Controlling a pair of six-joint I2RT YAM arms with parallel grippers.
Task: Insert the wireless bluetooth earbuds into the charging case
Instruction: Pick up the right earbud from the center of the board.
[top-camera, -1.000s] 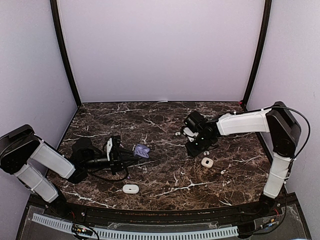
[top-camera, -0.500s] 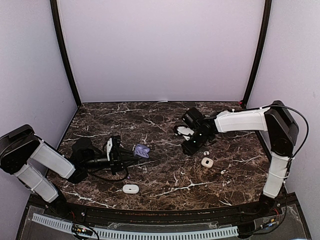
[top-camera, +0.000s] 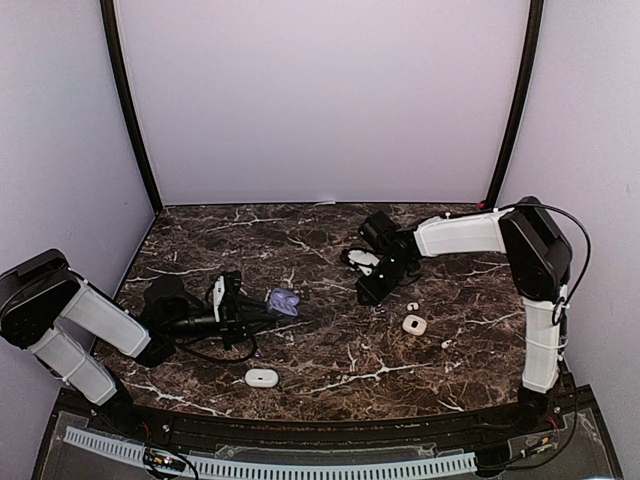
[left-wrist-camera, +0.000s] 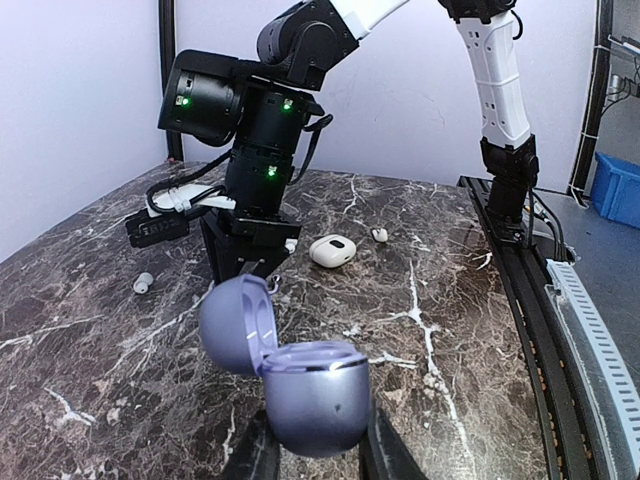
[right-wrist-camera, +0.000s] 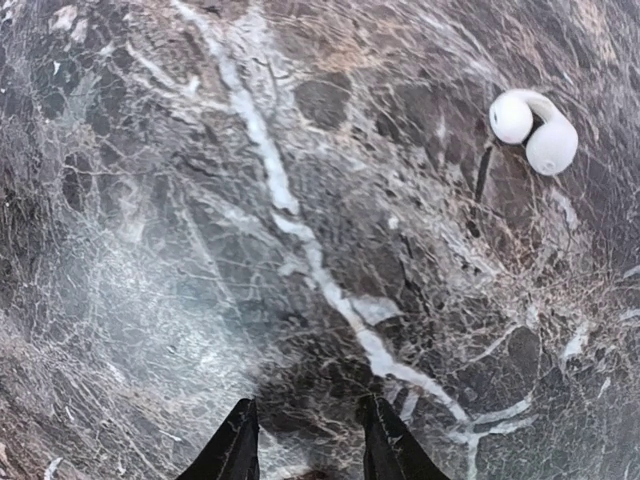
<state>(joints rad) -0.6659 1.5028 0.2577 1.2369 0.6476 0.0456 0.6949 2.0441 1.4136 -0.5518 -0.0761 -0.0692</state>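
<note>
While the left gripper clamps the open lavender charging case, the right gripper hovers low over the marble table, jaws parted, near a white earbud.

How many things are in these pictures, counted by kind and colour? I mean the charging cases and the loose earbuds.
Lavender case: 1
White cases: 2
Loose earbuds: 5
Total: 8
</note>
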